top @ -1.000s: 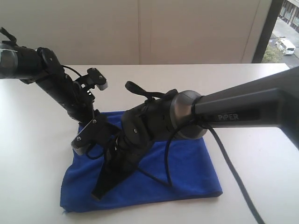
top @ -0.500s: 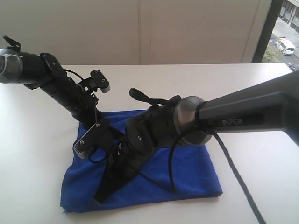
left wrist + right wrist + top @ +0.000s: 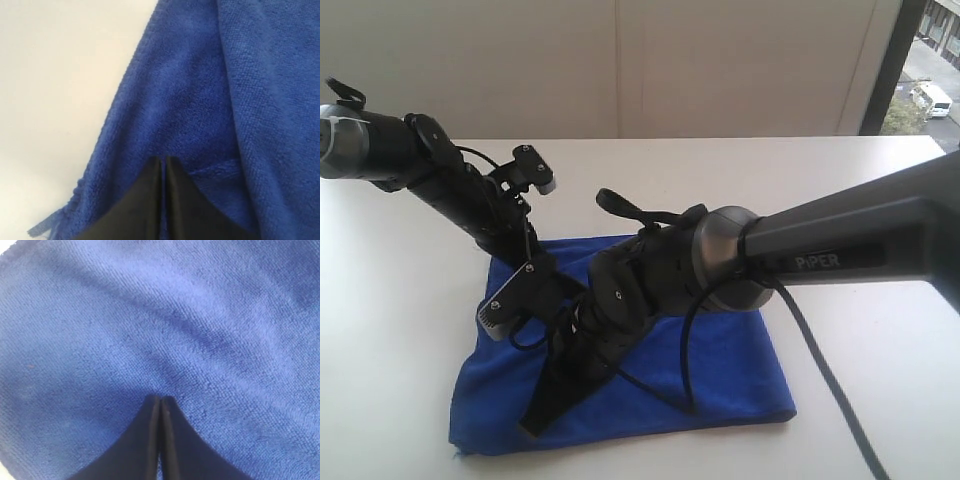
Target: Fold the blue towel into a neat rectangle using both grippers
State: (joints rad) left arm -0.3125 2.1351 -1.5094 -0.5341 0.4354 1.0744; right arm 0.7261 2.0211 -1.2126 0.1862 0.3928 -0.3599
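The blue towel [image 3: 720, 370] lies flat on the white table [image 3: 390, 300] as a wide rectangle, its frayed corner [image 3: 457, 452] at the near left. My left gripper [image 3: 492, 315] comes down from the upper left and hangs shut over the towel's left part. In the left wrist view its tips [image 3: 164, 159] sit close to the towel [image 3: 190, 90], near a folded edge and a frayed corner [image 3: 50, 227]. My right gripper [image 3: 532, 422] reaches across from the right, shut, tips low over the towel's near left. The right wrist view shows its tips [image 3: 160, 397] against the cloth [image 3: 200, 315].
A black cable [image 3: 682, 360] from the right arm droops over the middle of the towel. The two arms cross closely above the towel's left half. A pale wall stands behind the table, and a window [image 3: 925, 70] is at the far right.
Over the last second both arms shifted slightly: the right arm's wrist moved a little right, the left arm's upper part sank a bit. The left gripper has closed, the right one stays shut; the towel has not moved.
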